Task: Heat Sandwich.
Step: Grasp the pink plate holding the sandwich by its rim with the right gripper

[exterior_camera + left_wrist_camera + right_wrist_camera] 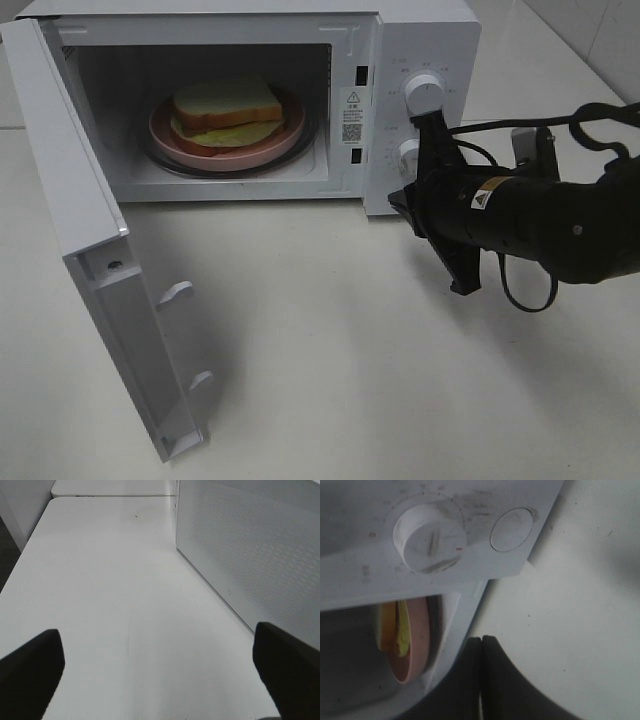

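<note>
High cam only: microwave (430, 40) w/ door (70, 200) swung wide open, sandwich (228, 105) on pink plate (288, 138) inside the cavity. R wrist cam sees both only edge-on thru the opening, but gets the lower knob (430, 540) close up and a flat round button (511, 529) beside it near the panel corner.

L gripper (155, 645) shows only in the L wrist cam. Fingers wide apart, nothing btwn them, over bare table (100, 580), next to a perforated white panel (250, 555); side wall or door, can't tell.

R gripper (402, 200): fingers pressed together, holding nothing, tip just in front of the control panel below the lower knob. Touching panel or not: can't tell.
</note>
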Controlling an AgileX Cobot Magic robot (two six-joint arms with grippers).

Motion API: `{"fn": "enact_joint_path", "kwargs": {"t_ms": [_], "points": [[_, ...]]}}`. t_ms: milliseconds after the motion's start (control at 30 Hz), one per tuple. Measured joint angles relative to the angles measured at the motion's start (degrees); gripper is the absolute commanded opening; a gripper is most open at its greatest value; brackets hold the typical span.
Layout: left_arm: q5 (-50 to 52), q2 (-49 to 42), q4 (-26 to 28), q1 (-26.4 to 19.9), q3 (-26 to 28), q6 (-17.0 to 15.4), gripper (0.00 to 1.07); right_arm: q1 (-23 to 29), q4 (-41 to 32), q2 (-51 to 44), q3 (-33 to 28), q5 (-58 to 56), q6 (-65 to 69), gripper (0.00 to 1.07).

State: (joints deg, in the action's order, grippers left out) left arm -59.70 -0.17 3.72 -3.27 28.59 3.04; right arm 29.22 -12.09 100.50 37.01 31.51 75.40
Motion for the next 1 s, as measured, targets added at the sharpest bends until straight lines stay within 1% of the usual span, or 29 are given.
{"fn": "enact_joint_path", "kwargs": {"t_ms": [67,133,200,267,300,333,433,467,500,567,633,667,733,767,800,867,900,933,1000], "points": [[0.0,0.0,0.0,0.0,0.0,0.0,0.97,0.0,1.7,-1.6,0.0,-4.1,-3.4,0.0],[0.0,0.0,0.0,0.0,0.0,0.0,0.97,0.0,2.3,-2.3,0.0,-5.7,-4.9,0.0],[0.0,0.0,0.0,0.0,0.0,0.0,0.97,0.0,3.9,-4.9,-0.1,-10.8,-10.8,0.0],[0.0,0.0,0.0,0.0,0.0,0.0,0.97,0.0,4.4,-6.3,-0.1,-14.4,-15.2,0.0],[0.0,0.0,0.0,0.0,0.0,0.0,0.97,0.0,4.4,-6.3,-0.1,-14.4,-15.2,0.0],[0.0,0.0,0.0,0.0,0.0,0.0,0.97,0.0,4.5,-7.8,0.1,-17.9,-19.3,0.0],[0.0,0.0,0.0,0.0,0.0,0.0,0.97,0.0,4.7,-9.2,1.7,-24.5,-26.1,0.01],[0.0,0.0,0.0,0.0,0.0,0.0,0.97,0.0,4.7,-9.2,1.7,-24.5,-26.1,0.01],[0.0,0.0,0.0,0.0,0.0,0.0,0.97,0.0,4.8,-9.4,3.8,-29.7,-30.9,0.01],[0.0,0.0,0.0,0.0,0.0,0.0,0.97,0.0,4.9,-9.5,6.1,-35.1,-36.3,0.01],[0.0,0.0,0.0,0.0,0.0,0.0,0.97,0.0,4.9,-9.5,7.0,-37.0,-38.8,0.01],[0.0,0.0,0.0,0.0,0.0,0.0,0.97,0.0,5.0,-9.5,9.2,-41.1,-42.9,0.01],[0.0,0.0,0.0,0.0,0.0,0.0,0.97,0.0,5.0,-9.5,11.1,-45.0,-47.0,0.01],[0.0,0.0,0.0,0.0,0.0,0.0,0.97,0.0,5.0,-9.5,12.9,-48.0,-51.1,0.01],[0.0,0.0,0.0,0.0,0.0,0.0,0.97,0.0,5.0,-9.5,12.9,-48.0,-51.1,0.01],[0.0,0.0,0.0,0.0,0.0,0.0,0.97,0.0,4.9,-9.5,14.4,-50.8,-56.4,0.01],[0.0,0.0,0.0,0.0,0.0,0.0,0.97,0.0,4.8,-9.5,15.9,-53.3,-62.0,0.02],[0.0,0.0,0.0,0.0,0.0,0.0,0.97,0.0,4.8,-9.5,15.9,-53.3,-62.0,0.02],[0.0,0.0,0.0,0.0,0.0,0.0,0.97,0.0,4.6,-9.5,17.5,-55.9,-68.0,0.02]]}}
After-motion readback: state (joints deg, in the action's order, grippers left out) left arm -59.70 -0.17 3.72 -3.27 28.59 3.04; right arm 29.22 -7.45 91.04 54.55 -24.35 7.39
